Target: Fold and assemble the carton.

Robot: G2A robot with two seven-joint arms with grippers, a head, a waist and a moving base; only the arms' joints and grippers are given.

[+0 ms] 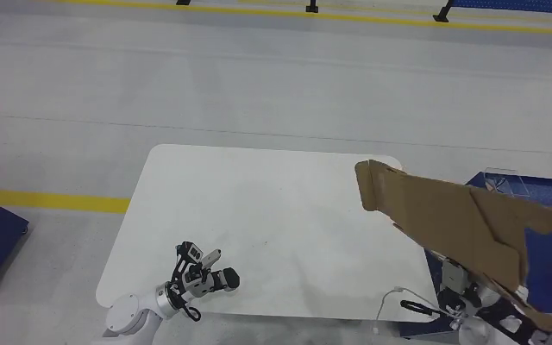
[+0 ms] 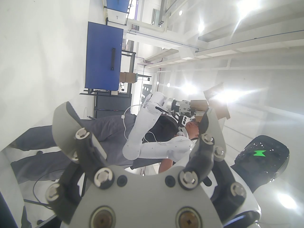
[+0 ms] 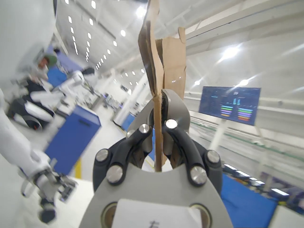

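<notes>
The carton (image 1: pixel 448 220) is a flattened brown cardboard piece held in the air over the table's right edge, with one end flap bent down. In the right wrist view my right gripper (image 3: pixel 158 100) is shut on the carton's (image 3: pixel 173 58) lower edge, and the panels rise from the jaws and splay apart. My left gripper (image 1: pixel 198 253) sits low at the front left of the white table (image 1: pixel 259 207), far from the carton. Its fingers (image 2: pixel 68 124) are spread open with nothing between them. The left wrist view also shows the carton (image 2: pixel 201 104), far off.
A blue cart (image 1: pixel 517 185) stands just past the table's right edge, under the carton. Another blue object (image 1: pixel 9 235) is at the left edge of the floor. The table's right front corner lies close to the right arm's base (image 1: pixel 466 302).
</notes>
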